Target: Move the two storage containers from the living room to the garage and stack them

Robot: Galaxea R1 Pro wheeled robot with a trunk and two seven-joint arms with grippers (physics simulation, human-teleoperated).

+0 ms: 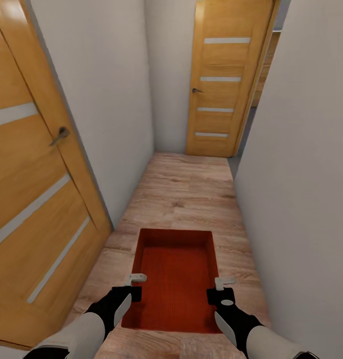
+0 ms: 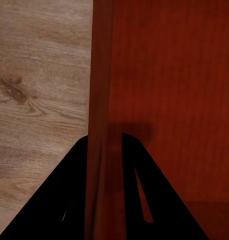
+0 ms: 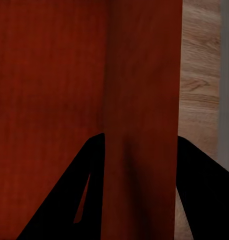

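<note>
Carried down wood-floored hallway [image 1: 186,194]: orange-red bin [image 1: 175,279], left gripper [image 1: 135,285] clamping its 9 o'clock wall, right gripper [image 1: 221,290] clamping 3 o'clock wall; slatted door [image 1: 223,75] at 12.

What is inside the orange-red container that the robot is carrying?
The storage container looks empty: a bare ribbed bottom shows. The left tool and right tool clamp its side walls. The wood floor directly beneath it is covered.
</note>
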